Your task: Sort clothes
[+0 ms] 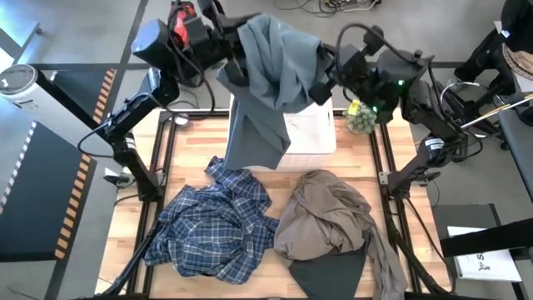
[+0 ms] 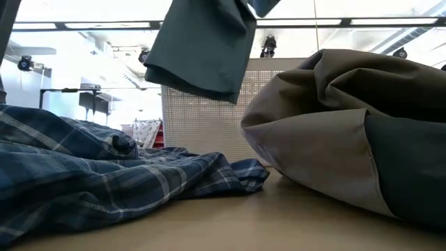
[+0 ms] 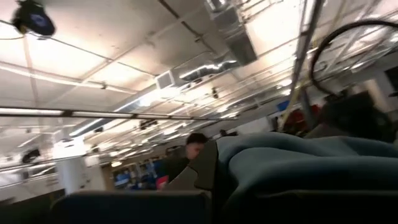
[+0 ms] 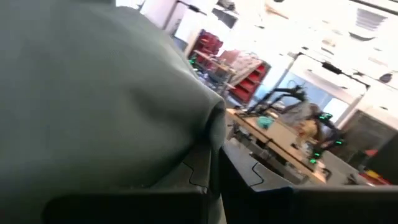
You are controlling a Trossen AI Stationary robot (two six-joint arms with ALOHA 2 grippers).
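Note:
A grey-blue shirt (image 1: 271, 79) is held up over the white bin (image 1: 312, 137) at the table's far side, between my left gripper (image 1: 236, 52) and my right gripper (image 1: 323, 73). Both are shut on it. Its lower part hangs in front of the bin in the low view (image 2: 202, 49). The blue-white plaid shirt (image 1: 215, 223) lies crumpled on the table's near left. The taupe garment (image 1: 329, 212) lies heaped on the near right, partly on the dark grey-green tee (image 1: 329, 275). My left gripper holds the grey-blue shirt at its upper left part (image 1: 247, 46), high above the table. Cloth lies bunched over the fingers in the left wrist view (image 3: 298, 168) and hides the place of contact. The shirt hangs slack below. My right gripper holds the shirt's upper right part (image 1: 312, 67), coming from the table's right. The cloth fills the left half of the right wrist view (image 4: 93, 93) and hides the fingers. The shirt is lifted clear of the table and droops toward the bin's near left corner.
The bin's perforated wall (image 2: 202, 122) stands behind the plaid shirt (image 2: 104, 181) and the taupe garment (image 2: 348, 118). A strip of bare wood (image 1: 279, 175) lies between the bin and the two heaps. A small greenish object (image 1: 360, 118) sits at the far right.

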